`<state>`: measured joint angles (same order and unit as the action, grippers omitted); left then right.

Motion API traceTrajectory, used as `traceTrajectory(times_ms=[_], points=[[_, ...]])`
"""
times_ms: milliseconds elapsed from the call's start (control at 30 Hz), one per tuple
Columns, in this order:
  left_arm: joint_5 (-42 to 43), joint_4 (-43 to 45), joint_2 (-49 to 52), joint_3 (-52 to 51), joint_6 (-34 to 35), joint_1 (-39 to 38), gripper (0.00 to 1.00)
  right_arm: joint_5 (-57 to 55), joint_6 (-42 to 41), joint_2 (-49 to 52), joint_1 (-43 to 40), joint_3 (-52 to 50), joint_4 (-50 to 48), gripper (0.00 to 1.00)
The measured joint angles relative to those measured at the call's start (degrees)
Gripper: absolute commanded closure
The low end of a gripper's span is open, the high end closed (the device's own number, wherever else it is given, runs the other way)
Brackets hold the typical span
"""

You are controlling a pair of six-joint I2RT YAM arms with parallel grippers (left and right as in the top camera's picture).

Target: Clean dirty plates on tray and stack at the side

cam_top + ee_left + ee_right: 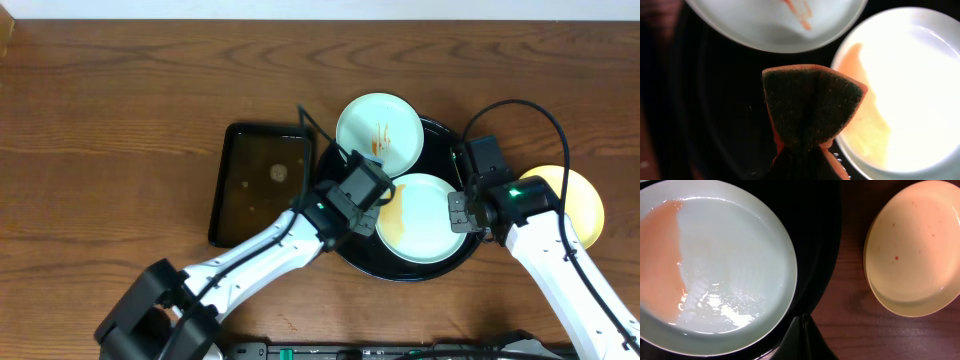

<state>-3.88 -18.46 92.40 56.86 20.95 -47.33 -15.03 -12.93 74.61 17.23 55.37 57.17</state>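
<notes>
A: Left arm point(250, 255)?

B: Enters at 7 o'clock and stretches low toward 2 o'clock, with the wrist near mid-frame. Left gripper point(380, 197) is clamped on a sponge point(812, 105), pinching it at the waist.

A: Right arm point(560, 265)?

B: In from 5 o'clock, forearm running toward 11 o'clock. The wrist is bent so the right gripper point(460, 212) faces 9 o'clock. Jaws are pressed together. In the wrist view the fingertips make one dark wedge at 6 o'clock.

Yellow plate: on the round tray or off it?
Off. The yellow plate lies on bare wood right of the black tray; the right wrist view shows wood between them.
</notes>
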Motion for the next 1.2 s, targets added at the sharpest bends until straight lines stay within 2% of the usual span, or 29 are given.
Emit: traceTrajectory(times_ms=[67, 233, 500, 667, 833, 1200], points=[[0.0, -1.1, -0.6, 0.0, 0.0, 1.2, 0.92, 0.0, -1.1, 0.0, 0.0, 0.0, 0.0, 0.85], [-0.2, -4.4, -0.7, 0.0, 0.0, 4.5, 0.92, 0.1, -3.4, 0.0, -0.1, 0.0, -1.1, 0.71], [-0.6, -7.6, -0.8, 0.0, 0.0, 13.0, 0.92, 6.8, -3.0, 3.5, -3.4, -0.3, -10.4, 0.61], [-0.6, -8.2, -2.6, 0.0, 0.0, 18.2, 0.92, 15.2, 2.9, 8.8, -9.7, -0.4, -14.7, 0.62], [-0.6, -8.9, -3.2, 0.0, 0.0, 21.7, 0.92, 18.2, 6.4, 14.2, -15.8, -0.5, -16.5, 0.63], [-0.6, -9.2, -3.2, 0.0, 0.0, 22.0, 0.92, 26.8, 11.5, 23.1, -17.1, -0.5, -17.1, 0.66]])
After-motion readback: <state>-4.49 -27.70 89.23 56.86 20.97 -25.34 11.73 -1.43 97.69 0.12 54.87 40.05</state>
